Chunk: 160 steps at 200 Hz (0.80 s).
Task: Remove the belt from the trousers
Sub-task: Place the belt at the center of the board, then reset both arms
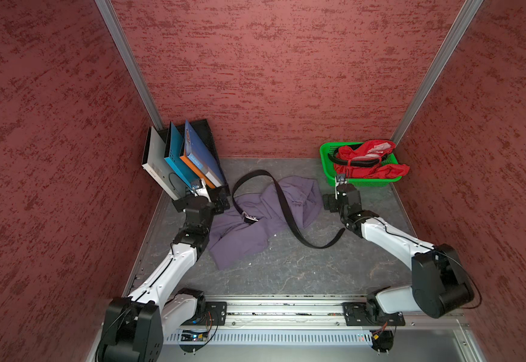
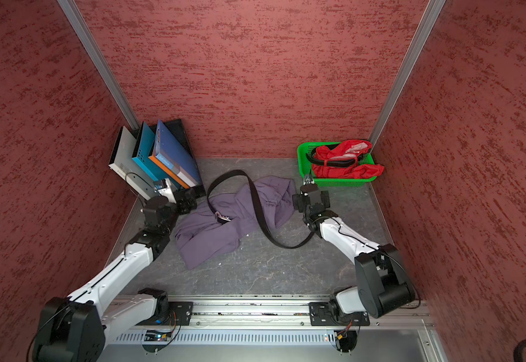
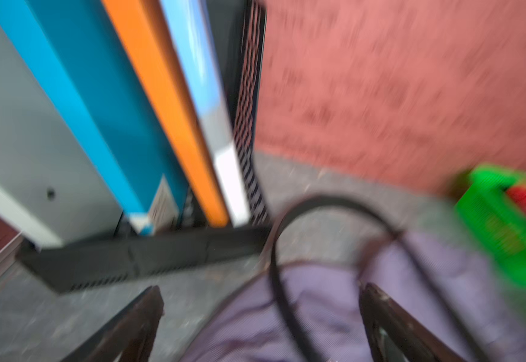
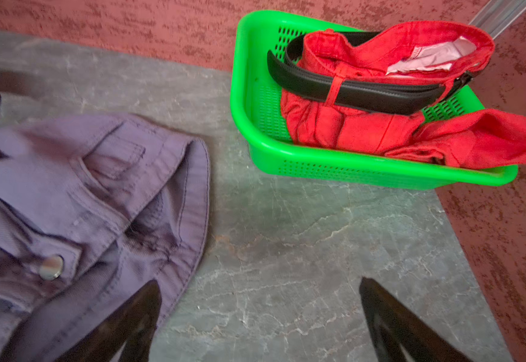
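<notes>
at the right of a top view, a green basket (image 1: 326, 163) holds red trousers (image 1: 362, 170) threaded with a black strap (image 1: 359, 163). left of centre, a black file rack (image 1: 203, 131) holds books (image 1: 174, 156). mid-frame, the belt (image 1: 282, 200) lies looped over the purple trousers (image 1: 239, 238). left gripper (image 3: 260, 291) and right gripper (image 4: 260, 285) gape wide, empty.

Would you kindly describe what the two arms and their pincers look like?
The left arm and right arm share white shells, bulky black joint housings and a thin black cable along each. The left pincer and right pincer each end in two dark, tapering fingers.
</notes>
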{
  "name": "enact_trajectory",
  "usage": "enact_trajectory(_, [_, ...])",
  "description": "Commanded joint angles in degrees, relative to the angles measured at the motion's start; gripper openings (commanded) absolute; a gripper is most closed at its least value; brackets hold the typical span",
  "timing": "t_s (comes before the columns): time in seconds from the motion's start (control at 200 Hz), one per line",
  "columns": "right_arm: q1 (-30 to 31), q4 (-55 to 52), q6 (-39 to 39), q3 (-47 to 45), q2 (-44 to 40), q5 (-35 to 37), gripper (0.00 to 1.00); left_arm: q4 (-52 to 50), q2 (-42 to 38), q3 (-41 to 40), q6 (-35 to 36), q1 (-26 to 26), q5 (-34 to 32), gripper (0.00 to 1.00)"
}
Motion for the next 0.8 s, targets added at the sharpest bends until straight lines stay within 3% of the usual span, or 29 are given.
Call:
enact_trajectory(0.0, [-1.17,16.3,-5.76,-6.81,-1.33,0.42,0.99,13.1,4.0,-3.38,8.01,1.91,-1.27,1.0])
enact_trajectory(0.14, [-3.13,18.28,-2.9,-8.56,1.83,-0.53,0.99,22.07,8.65,-6.78,12.99,3.11,-1.21,1.0])
enact_trajectory(0.276, [-4.67,24.18,-2.66,-11.4,2.57,-2.99,0.99,34.81,14.58,-9.93,11.02,6.42,4.14,1.0])
enact_trajectory(0.386, [-6.05,36.42,-7.77,-15.98,2.57,-4.88,0.99,38.4,21.0,-8.82,10.29,8.58,8.86,1.0])
enact_trajectory(0.456, [-8.18,40.22,-5.65,-18.38,2.57,-6.13,0.99,44.29,25.71,-9.2,10.17,9.0,9.19,1.0])
enact_trajectory(0.506, [-9.34,42.34,-4.43,-19.16,4.51,-6.16,0.99,39.0,24.1,-8.01,8.43,9.96,9.55,1.0])
enact_trajectory(0.696, [-14.58,43.19,0.47,-19.99,5.24,-13.1,0.99,39.87,24.54,-8.06,6.89,11.83,11.0,1.0])
enact_trajectory(0.762, [-16.12,53.29,0.96,-22.81,9.39,-15.7,0.99,39.04,24.2,-7.91,6.83,11.83,11.07,1.0])
enact_trajectory(0.797, [-16.21,48.53,1.4,-22.42,7.11,-16.23,0.99,40.47,24.78,-8.13,7.02,11.68,10.89,1.0])
